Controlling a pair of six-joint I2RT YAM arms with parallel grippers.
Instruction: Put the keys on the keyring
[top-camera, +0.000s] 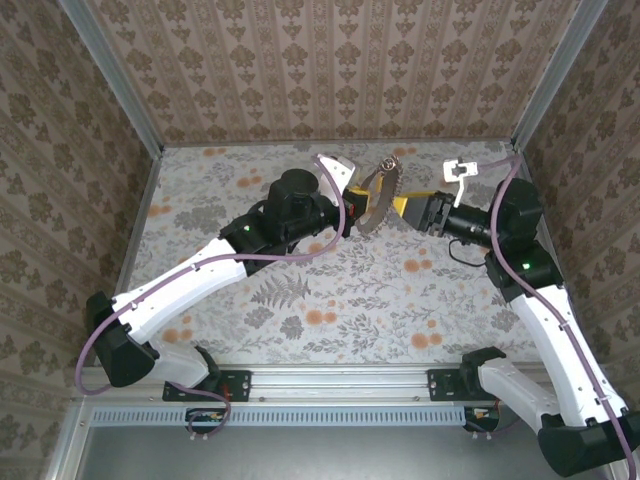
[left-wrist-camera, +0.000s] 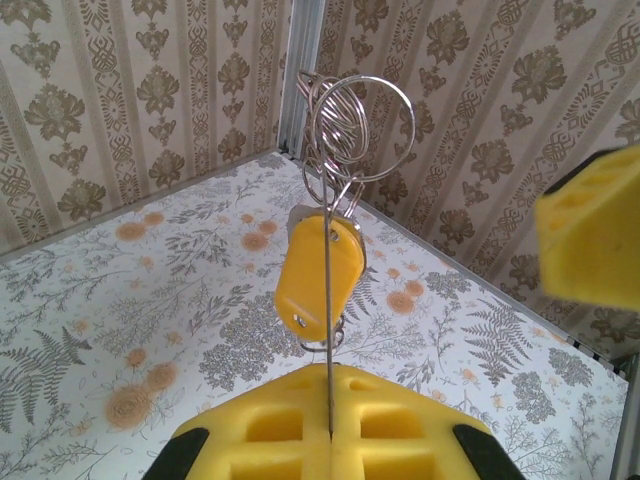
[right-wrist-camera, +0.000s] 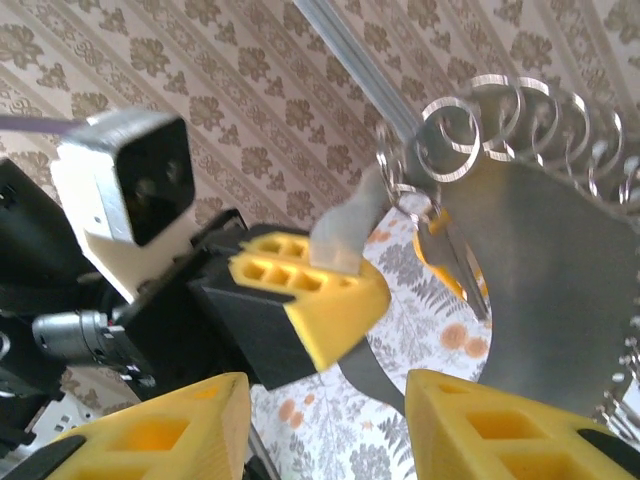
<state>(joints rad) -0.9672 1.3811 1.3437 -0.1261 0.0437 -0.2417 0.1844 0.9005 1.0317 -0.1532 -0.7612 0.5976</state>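
- Right gripper (right-wrist-camera: 328, 402), fingers spread, sits at 3 o'clock of the keyring (top-camera: 376, 200).
- Left gripper (left-wrist-camera: 328, 432), at 9 o'clock, pinches the keyring's thin plate above the floral table (top-camera: 400, 300).
- Key (left-wrist-camera: 312, 275): yellow head, hanging beneath silvery wire loops.

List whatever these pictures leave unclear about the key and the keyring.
1. Left wrist view: the key shows its yellow head but no blade; which ring carries it is lost among overlapping loops.
2. Right wrist view: the keyring is blurred and cut off by the right edge.
3. Top view: the keyring's rings are too small to count.
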